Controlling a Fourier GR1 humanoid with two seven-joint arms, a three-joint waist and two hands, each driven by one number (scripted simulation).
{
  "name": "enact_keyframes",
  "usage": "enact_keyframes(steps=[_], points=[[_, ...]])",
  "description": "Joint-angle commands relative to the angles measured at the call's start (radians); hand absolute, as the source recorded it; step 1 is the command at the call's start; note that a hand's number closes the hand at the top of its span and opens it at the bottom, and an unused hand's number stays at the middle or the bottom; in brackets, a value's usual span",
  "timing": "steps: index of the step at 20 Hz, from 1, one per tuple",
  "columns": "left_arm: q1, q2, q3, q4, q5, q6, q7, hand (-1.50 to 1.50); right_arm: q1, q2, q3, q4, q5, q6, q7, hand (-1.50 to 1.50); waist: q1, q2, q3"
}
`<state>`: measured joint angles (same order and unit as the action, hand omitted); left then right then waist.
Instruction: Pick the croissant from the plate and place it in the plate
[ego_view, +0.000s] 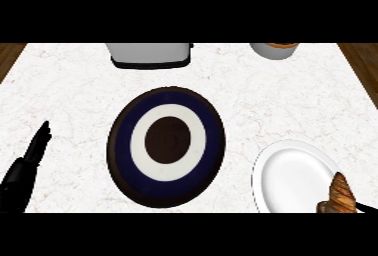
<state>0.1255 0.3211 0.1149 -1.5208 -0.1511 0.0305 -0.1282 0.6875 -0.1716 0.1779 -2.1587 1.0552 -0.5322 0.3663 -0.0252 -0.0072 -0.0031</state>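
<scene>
Croissant (341, 194) is held up in the right hand, in front of the lower right edge of the white plate (291, 175), near the bottom right corner of the head view, apparently tipped up on end. I judge the pick is done: the croissant is already off the white plate, and the target, the dark plate with blue and white rings (166, 147), lies bare at the middle of the counter (74, 80). So the carry leftward and the set-down are left to do. Right hand (363, 205): only a dark sliver shows just beside the croissant's base at the frame edge; it holds the pastry. Left hand (22, 172): at the lower left, fingers straight and pointing up, holding nothing, resting well apart from both plates. At the far edge of the counter I note a grey toaster-like appliance (150, 54) and a cup (275, 50).
</scene>
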Motion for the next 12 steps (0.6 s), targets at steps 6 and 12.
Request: enact_keyframes(steps=[6, 12], points=[[0.038, -0.036, -0.025, 0.006, -0.035, 0.019, -0.055, 0.00, 0.075, 0.060, 0.350, -0.302, 0.210, 0.023, -0.071, 1.50, 0.022, 0.004, 0.001], [-0.021, -0.019, -0.017, 0.003, -0.029, -0.009, 0.006, 0.00, -0.077, 0.167, 0.536, -0.301, 0.427, 0.204, 0.024, 1.50, 0.029, 0.008, 0.001]])
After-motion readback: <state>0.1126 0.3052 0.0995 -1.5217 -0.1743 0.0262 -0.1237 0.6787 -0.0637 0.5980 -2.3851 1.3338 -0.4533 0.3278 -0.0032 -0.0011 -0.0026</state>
